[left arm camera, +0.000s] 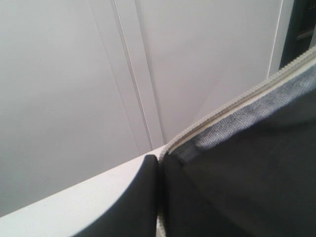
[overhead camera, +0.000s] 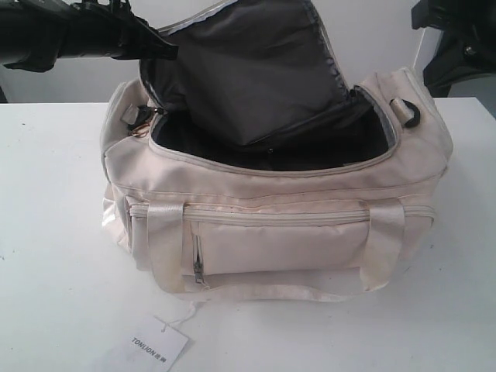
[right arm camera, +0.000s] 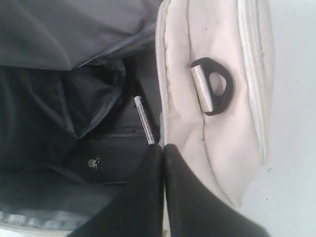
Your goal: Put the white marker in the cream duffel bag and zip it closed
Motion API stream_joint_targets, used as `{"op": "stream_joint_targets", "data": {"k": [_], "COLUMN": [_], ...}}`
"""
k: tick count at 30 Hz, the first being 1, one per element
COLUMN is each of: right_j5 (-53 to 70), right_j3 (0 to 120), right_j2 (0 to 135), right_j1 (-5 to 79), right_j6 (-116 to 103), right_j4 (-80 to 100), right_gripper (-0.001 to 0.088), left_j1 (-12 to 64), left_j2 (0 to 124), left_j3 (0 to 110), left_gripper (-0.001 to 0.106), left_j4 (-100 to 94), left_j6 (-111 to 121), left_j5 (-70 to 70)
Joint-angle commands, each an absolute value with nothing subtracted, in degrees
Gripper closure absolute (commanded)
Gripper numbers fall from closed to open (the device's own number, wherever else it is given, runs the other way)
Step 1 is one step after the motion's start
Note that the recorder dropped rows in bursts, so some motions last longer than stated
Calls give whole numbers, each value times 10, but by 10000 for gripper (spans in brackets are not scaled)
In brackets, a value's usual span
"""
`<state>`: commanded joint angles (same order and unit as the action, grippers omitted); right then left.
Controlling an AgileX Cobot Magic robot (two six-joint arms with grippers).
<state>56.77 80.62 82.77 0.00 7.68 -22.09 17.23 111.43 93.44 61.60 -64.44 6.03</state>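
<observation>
**Marker is in the bag, now for the zip**

The marker [right arm camera: 144,120] lies inside the bag [overhead camera: 279,248]. It rests on the dark lining, close to the end wall that has the black ring [right arm camera: 217,91] on its outside. So the first part of the job looks done. The part left is closing the zip.

The right claw [right arm camera: 162,148] hangs over that end of the bag. Its two fingers are pressed together and nothing is between them. The near end of the marker is just beside the fingertips, but the claw is not holding it.

The left claw [left arm camera: 159,158] is up high behind the bag. It looks pressed together on the edge of the bag's flap [overhead camera: 256,70], right by the zip teeth. The flap stands up and the bag is wide open.

Next, I think the right claw has to lift clear of the opening so the flap can come down. Then the flap must be laid flat over the hole. After that a claw has to find the small zip pull and slide it all the way round the curved top. I cannot see for sure where the pull is. The cloth is soft, so the other claw may need to hold the bag while the zip runs.
</observation>
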Motion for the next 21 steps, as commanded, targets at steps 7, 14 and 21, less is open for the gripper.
{"op": "stream_joint_targets", "data": {"k": [7,14,21], "right_j5": [566,566,565], "right_j3": [806,806,806], "right_j2": [828,828,828], "right_j1": [0,0,0], "right_j6": [74,74,74], "right_j4": [-222,-224,-224], "right_gripper": [868,868,868], "left_j1": [172,172,172], "left_j2": [1114,1114,1104], "left_j3": [934,934,934], "left_gripper": [1053,1053,1053], "left_j4": [616,616,616], "left_j6": [-644,-643,-642], "left_j5": [60,59,-36]}}
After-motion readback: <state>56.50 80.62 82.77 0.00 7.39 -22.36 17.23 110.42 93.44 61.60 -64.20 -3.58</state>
